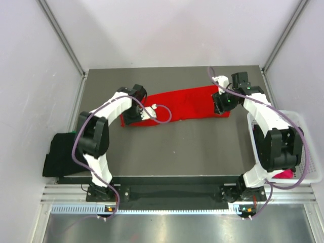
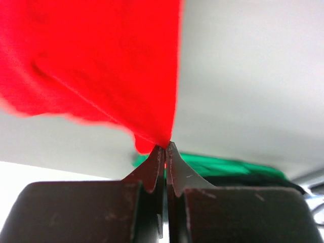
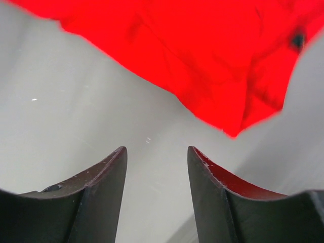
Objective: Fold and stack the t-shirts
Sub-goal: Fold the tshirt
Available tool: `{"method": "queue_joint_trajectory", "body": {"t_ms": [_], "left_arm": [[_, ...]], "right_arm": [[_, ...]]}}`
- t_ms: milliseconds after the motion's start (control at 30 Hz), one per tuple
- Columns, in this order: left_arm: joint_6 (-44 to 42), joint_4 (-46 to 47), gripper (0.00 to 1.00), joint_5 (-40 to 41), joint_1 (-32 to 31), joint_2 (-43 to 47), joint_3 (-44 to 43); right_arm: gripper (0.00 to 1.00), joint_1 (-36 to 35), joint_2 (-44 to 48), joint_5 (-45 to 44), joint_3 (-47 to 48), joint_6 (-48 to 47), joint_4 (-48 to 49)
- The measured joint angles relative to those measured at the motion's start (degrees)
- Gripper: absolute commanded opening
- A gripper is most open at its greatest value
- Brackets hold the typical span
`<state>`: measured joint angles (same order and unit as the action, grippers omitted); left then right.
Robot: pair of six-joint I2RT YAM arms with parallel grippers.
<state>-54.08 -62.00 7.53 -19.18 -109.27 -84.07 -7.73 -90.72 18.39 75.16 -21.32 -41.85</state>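
Fold red t-shirt (image 1: 190,104) | left hand (image 2: 165,151) clenched on its corner | right hand (image 3: 157,152) released, short of cloth | advise: pinch deep, lift both corners evenly

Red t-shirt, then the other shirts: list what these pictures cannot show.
- red t-shirt: left end under the left arm in the top view; wrist views crop it to a corner.
- pink shirt: top view, mostly behind the right arm, inside the basket.
- green shirt: left wrist view, blurred strip behind the left claw.
- black shirt: top view, too dark to read folds.
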Motion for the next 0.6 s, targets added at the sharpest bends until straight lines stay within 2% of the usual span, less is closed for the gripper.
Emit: {"method": "queue_joint_trajectory", "body": {"t_ms": [100,233,300,467,600], "left_arm": [[2.4,-4.0,0.00,-0.8,-4.1,8.2,3.8],[6.8,-8.9,0.00,-2.0,-9.3,15.9,9.2],[9.0,-10.6,0.00,-2.6,-12.4,17.6,11.6],[14.4,-12.5,0.00,-5.3,-20.2,18.7,15.5],[17.3,-12.9,0.00,-8.5,-23.4,18.7,15.7]], "right_arm": [[0.53,3.5,-2.7,0.5,0.2,2.0,-1.1],[0.54,7.7,-11.7,3.8,5.0,4.2,-5.4],[0.55,9.5,-17.6,5.3,8.2,5.3,-6.4],[0.56,11.3,-23.7,6.6,11.9,6.7,-8.5],[0.56,11.3,-26.2,7.7,15.4,7.7,-9.6]]}}
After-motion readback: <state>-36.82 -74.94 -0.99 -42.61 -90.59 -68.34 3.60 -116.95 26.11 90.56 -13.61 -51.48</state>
